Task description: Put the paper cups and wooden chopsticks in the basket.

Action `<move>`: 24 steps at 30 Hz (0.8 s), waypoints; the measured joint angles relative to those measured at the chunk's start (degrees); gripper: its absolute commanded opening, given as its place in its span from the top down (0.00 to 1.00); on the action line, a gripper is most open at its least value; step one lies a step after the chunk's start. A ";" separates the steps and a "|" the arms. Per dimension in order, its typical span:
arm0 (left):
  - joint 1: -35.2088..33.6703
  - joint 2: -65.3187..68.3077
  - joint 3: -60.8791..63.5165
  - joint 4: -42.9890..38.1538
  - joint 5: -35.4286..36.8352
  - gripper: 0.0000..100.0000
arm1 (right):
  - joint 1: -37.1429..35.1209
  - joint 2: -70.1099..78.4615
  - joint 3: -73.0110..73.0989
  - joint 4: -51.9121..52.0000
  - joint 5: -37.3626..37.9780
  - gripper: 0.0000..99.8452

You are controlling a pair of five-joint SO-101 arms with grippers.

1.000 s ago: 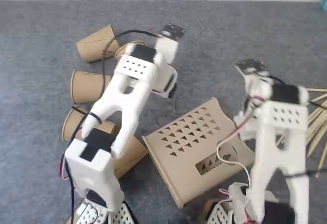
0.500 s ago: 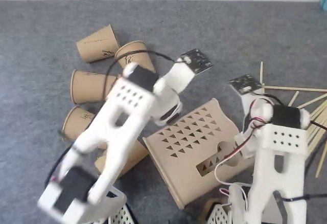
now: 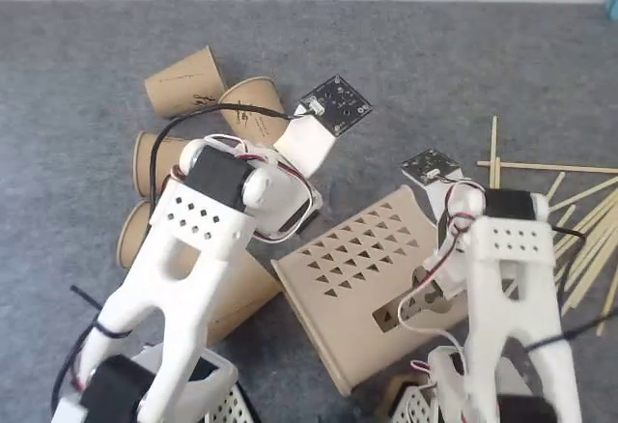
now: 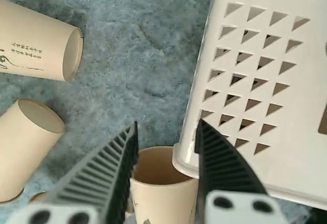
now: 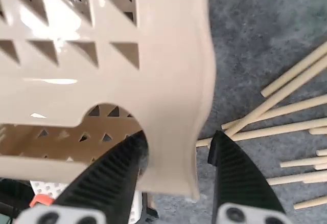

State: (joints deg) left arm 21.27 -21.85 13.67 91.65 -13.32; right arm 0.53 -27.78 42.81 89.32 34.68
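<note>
Presently hanging the left gripper partly open, gripping nothing, just above a paper cup lying on its side right beside the left rim of the tipped basket. Straddling the basket's right wall with the right gripper, likewise released, the wall's corner sitting between its fingers. Showing the wooden chopsticks scattered on the grey carpet just right of it, other cups lying farther left.

White plastic left arm and matching right arm: hole-dotted shells, black motors, black and red cables, black ribbed gripper fingers, seemingly dark wrist boards.
</note>
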 measured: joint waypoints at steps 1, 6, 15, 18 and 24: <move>0.00 0.00 0.00 0.00 0.00 0.82 | 0.18 1.93 0.00 -0.70 0.26 0.80; 0.00 0.00 0.00 0.00 0.09 0.82 | 0.09 10.20 0.00 -7.03 0.53 0.82; -0.18 0.00 0.00 -0.97 0.62 0.82 | 4.66 13.45 -10.64 -14.77 0.79 0.94; -0.18 -0.09 0.62 -1.93 1.41 0.82 | 6.24 13.54 -19.43 -15.21 2.11 0.94; -0.79 -0.09 1.32 -3.69 1.49 0.82 | 6.24 16.88 -30.95 -20.22 5.19 0.94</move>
State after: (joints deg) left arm 20.48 -21.93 14.99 87.96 -11.82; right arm 6.77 -10.90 11.87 69.10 39.87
